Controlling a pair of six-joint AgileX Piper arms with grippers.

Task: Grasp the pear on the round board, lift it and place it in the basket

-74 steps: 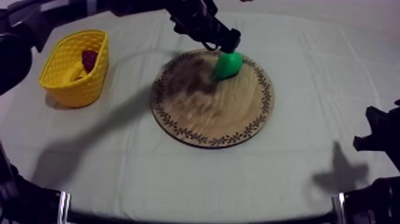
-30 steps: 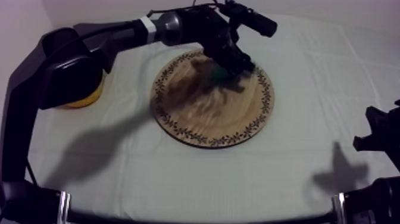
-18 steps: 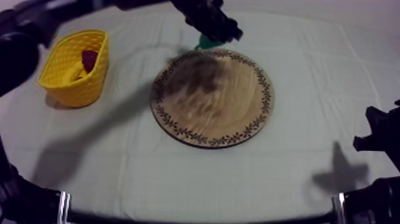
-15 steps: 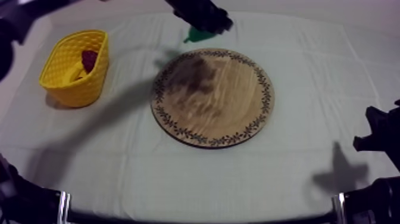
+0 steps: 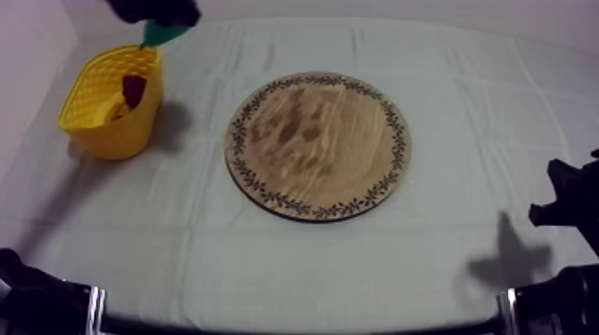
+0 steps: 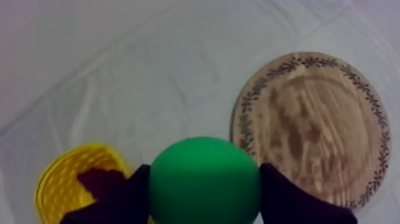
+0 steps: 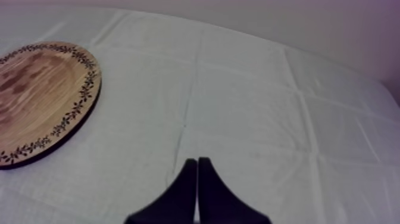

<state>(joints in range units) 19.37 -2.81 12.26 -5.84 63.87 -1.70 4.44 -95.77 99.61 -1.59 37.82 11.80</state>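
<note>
The green toy pear (image 5: 163, 34) hangs in the air over the far rim of the yellow woven basket (image 5: 111, 116), grasped between the left jaws, one black finger pressed to each side of it. Half a second ago it was just past the far edge of the round wooden board with the leaf-patterned rim (image 5: 316, 147); it has since travelled left across the desk (image 5: 294, 258) to the basket. The board, where the pear lay earlier, is now bare. Inside the basket lies a dark red toy fruit (image 5: 134, 89), its kind unclear, with something yellow beside it. The right jaws are clenched on nothing, lying together as a narrow wedge above the grey-white cloth, well apart from the board. The right arm (image 5: 566, 205) sits at the desk's right edge, unmoved.
</note>
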